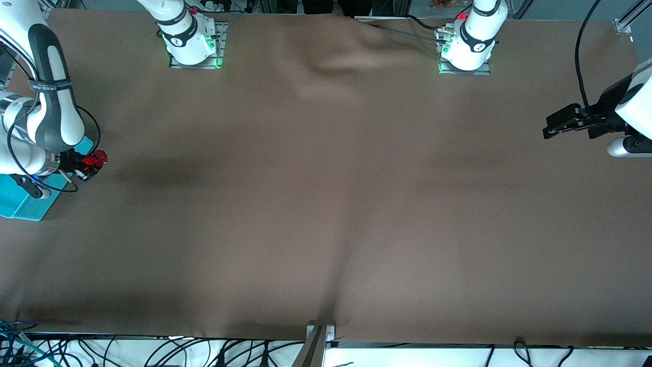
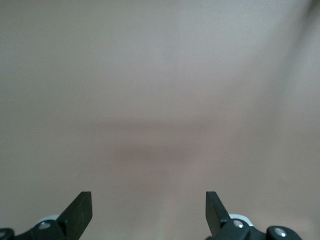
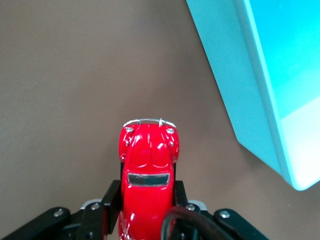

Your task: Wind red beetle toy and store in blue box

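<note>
My right gripper [image 1: 90, 164] hangs above the brown cloth at the right arm's end of the table, beside the blue box [image 1: 23, 201], and is shut on the red beetle toy [image 1: 95, 159]. In the right wrist view the glossy red beetle toy [image 3: 147, 170] sits between the black fingers [image 3: 111, 197], its nose pointing away from the wrist, with a corner of the turquoise blue box [image 3: 260, 100] close beside it. My left gripper [image 1: 552, 127] waits open over the cloth at the left arm's end of the table, its fingertips [image 2: 82, 210] wide apart with nothing between them.
The brown cloth [image 1: 326, 193] covers the whole table, with a crease near its middle. The arm bases [image 1: 191, 43] stand along the edge farthest from the front camera. Cables [image 1: 153, 351] and a metal bracket [image 1: 318, 341] lie past the table's nearest edge.
</note>
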{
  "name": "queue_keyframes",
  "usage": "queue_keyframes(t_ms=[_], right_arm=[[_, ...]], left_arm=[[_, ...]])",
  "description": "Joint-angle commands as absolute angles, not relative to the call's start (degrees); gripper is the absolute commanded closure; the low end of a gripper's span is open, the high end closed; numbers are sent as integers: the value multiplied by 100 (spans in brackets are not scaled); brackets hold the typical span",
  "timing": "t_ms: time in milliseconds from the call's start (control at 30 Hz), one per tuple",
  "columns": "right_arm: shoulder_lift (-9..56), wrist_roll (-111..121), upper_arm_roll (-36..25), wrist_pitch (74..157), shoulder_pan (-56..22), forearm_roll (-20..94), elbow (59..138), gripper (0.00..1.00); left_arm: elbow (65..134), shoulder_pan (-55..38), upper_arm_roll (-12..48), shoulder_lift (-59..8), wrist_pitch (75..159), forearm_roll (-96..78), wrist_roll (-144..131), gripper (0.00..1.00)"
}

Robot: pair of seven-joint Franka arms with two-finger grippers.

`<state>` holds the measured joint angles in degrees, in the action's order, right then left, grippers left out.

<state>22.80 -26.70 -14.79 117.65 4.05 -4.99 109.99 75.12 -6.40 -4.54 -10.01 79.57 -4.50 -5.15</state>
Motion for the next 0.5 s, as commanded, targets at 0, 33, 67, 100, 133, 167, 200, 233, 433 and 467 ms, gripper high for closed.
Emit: queue_keyframes(t_ms=[0,33,67,100,133,167,200,233,433,467], right_arm=[[2180,-2110,-1591,11444,431,-721,10785,100],[2171,-2040,-1617,11426,431,-729,10767,100],[2171,-1996,-1652,11417,431,-729,10749,100],[2171,-1926,-1678,11417,431,-738,10740,100],[2171,-1847,-1705,11417,431,-738,10740,100],[2171,-1750,-1714,11408,431,-747,10740,100],[2171,-1636,-1749,11408,431,-764,10740,100],[2162,-1548,-1801,11408,431,-765,10732,100],[2136,-1117,-1995,11338,439,-843,10582,100],[2136,-1055,-2021,11303,439,-870,10547,100]], left_arm=[[7506,-650,-501,-949,7884,-624,-448,0],[7506,-650,-501,-949,7884,-624,-440,0],[7506,-650,-501,-949,7884,-624,-439,0],[7506,-650,-501,-949,7884,-624,-431,0],[7506,-650,-501,-949,7884,-624,-422,0],[7497,-659,-501,-949,7884,-624,-422,0],[7497,-659,-501,-949,7884,-615,-422,0],[7497,-668,-501,-949,7884,-607,-422,0],[7497,-668,-501,-958,7884,-589,-422,0],[7497,-668,-501,-958,7884,-580,-422,0]])
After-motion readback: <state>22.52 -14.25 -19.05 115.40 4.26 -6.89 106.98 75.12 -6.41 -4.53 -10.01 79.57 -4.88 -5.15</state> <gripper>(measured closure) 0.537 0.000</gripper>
